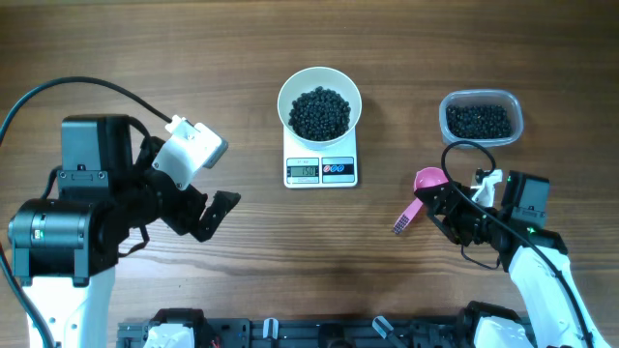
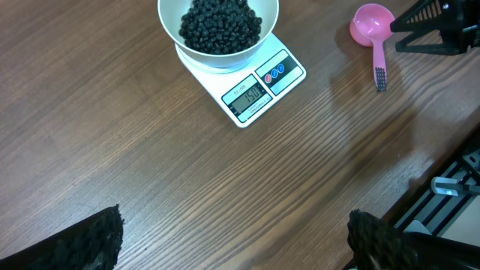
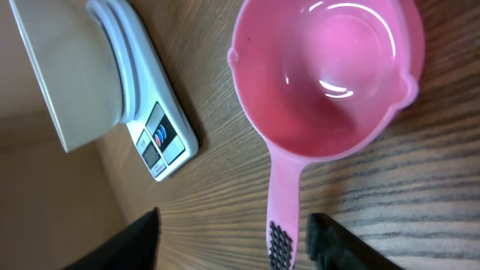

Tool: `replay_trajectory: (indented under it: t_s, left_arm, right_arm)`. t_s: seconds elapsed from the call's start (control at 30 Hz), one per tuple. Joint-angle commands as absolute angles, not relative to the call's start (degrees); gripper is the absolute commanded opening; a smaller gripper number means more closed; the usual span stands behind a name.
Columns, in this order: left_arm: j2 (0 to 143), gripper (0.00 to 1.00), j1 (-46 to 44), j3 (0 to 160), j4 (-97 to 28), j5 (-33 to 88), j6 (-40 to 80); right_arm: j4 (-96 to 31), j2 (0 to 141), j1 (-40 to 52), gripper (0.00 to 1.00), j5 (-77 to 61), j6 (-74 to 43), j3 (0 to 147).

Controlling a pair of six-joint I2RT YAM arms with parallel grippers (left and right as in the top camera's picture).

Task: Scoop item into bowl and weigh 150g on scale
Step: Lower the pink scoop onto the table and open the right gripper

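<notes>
Since the display (image 2: 253,94) on the scale (image 1: 320,171) appears to read the target weight, the main danger now is disturbing what already sits right. The bowl (image 1: 290,92) rests on the scale, heaped with black beans (image 1: 320,113). Any knock to either would shift the reading or spill beans.

The pink scoop (image 1: 427,184) lies empty on the desk (image 1: 116,48), well to the right of the scale. The right pincer (image 3: 240,244) is spread, its fingers standing either side of the handle without pinching it. A sideways swing at this height could catch the handle and send the scoop skidding toward the scale. The arm's black cable loops close to the plastic tub (image 1: 445,106) of spare beans and might drag it if the arm pulls away carelessly.

The left pincer (image 2: 236,247) is spread wide and holds nothing, well apart from the scale, so it poses little threat where it is.

The desk is brown wood grain with a mild sheen. A black rail with fittings runs along its near edge. Nothing of the room beyond shows.
</notes>
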State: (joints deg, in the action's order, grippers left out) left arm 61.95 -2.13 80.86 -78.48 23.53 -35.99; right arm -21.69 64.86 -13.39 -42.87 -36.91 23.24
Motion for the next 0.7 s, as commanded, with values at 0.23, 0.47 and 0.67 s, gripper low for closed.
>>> replay_trajectory:
  t_s: [0.23,0.47,0.67]
  left_arm:
    - [61.8,1.0,-1.7,81.6,-78.5,24.4,-37.1]
    - [61.8,1.0,-1.7,81.6,-78.5,24.4,-37.1]
    - [61.8,1.0,-1.7,81.6,-78.5,24.4,-37.1]
  right_arm:
    - [-21.4,63.9,-13.6,0.99,-37.3,-38.1,23.1]
    - [-20.9,61.7,-13.6,1.0,-29.7,-39.6,23.7]
    - [-17.3,57.1,-13.6,1.0,-27.3,-39.0,25.4]
